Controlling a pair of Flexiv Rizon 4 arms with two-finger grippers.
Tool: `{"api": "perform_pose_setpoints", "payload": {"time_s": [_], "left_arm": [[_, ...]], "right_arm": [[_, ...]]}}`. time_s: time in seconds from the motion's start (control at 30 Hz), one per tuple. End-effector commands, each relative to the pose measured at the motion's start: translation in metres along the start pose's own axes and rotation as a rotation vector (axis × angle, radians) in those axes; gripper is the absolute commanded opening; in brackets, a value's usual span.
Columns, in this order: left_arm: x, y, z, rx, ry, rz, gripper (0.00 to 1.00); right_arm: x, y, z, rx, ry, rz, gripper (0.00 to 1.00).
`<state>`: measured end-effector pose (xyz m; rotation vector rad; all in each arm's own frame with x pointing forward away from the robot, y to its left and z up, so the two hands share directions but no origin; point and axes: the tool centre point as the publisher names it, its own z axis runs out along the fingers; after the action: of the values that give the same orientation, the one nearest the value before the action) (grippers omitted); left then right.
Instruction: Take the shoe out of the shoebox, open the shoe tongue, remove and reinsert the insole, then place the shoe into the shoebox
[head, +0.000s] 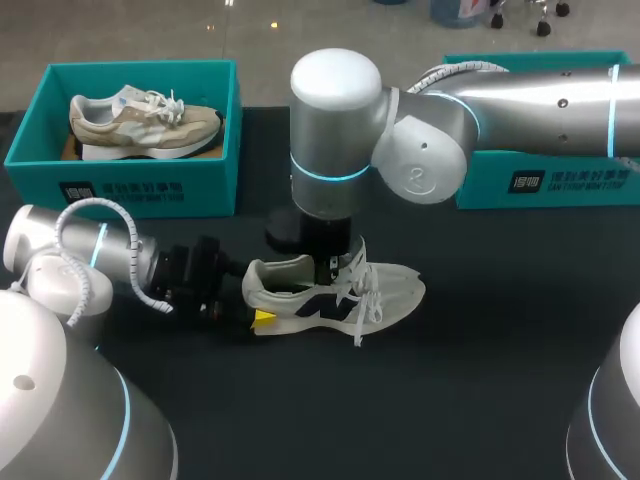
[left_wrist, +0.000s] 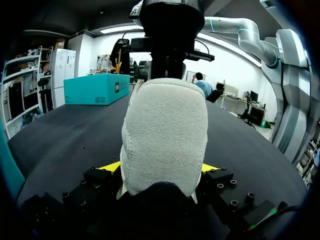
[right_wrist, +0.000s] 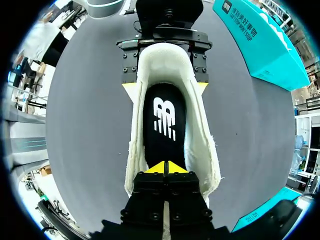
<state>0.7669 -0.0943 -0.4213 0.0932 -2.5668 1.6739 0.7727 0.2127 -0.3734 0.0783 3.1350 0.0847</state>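
Near the middle of the table (head: 480, 390), clamps the light, soft-walled shoe (head: 330, 295) by its firmer heel in the left gripper (left_wrist: 161, 167), with the right gripper (right_wrist: 166, 167) closed tip to tip atop the thin, floppy insole (right_wrist: 164, 120), probably best pinched at its edge.

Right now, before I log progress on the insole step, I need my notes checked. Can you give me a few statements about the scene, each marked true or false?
1. The white shoe lies on the table, outside the boxes. True.
2. The left gripper is open and clear of the shoe. False: its yellow tips press the heel from both sides.
3. The left shoebox is empty. False: a beige shoe lies in it.
4. The right gripper is down in the shoe's opening, its tips together above the black insole. True.
5. The insole lies on the table beside the shoe. False: it is inside the shoe.
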Motion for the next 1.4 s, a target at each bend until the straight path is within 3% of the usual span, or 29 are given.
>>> {"api": "perform_pose_setpoints", "payload": {"time_s": [0.03,0.4,0.43,0.47,0.8,1.07,1.13,1.23,1.33,1.4], "left_arm": [[-0.002,0.004,0.001,-0.003,0.0,-0.001,0.0],[-0.002,0.004,0.001,-0.003,0.0,-0.001,0.0],[-0.002,0.004,0.001,-0.003,0.0,-0.001,0.0],[-0.002,0.004,0.001,-0.003,0.0,-0.001,0.0],[-0.002,0.004,0.001,-0.003,0.0,-0.001,0.0],[-0.002,0.004,0.001,-0.003,0.0,-0.001,0.0],[-0.002,0.004,0.001,-0.003,0.0,-0.001,0.0],[-0.002,0.004,0.001,-0.003,0.0,-0.001,0.0],[-0.002,0.004,0.001,-0.003,0.0,-0.001,0.0],[-0.002,0.004,0.001,-0.003,0.0,-0.001,0.0]], "right_arm": [[-0.005,0.012,0.015,0.004,0.015,-0.004,0.0],[0.001,0.02,0.032,0.049,0.047,-0.024,0.0],[0.0,0.02,0.032,0.047,0.041,-0.016,0.17],[-0.002,0.019,0.031,0.046,0.038,-0.012,0.26],[-0.008,0.019,0.03,0.06,0.006,-0.001,0.31],[0.001,0.021,0.07,0.101,0.112,-0.026,0.55],[0.004,0.02,0.078,0.103,0.13,-0.024,0.54],[0.007,0.017,0.085,0.116,0.149,-0.012,0.39],[0.009,0.012,0.09,0.137,0.16,-0.001,0.05],[0.01,0.01,0.092,0.14,0.164,0.004,0.0]]}}
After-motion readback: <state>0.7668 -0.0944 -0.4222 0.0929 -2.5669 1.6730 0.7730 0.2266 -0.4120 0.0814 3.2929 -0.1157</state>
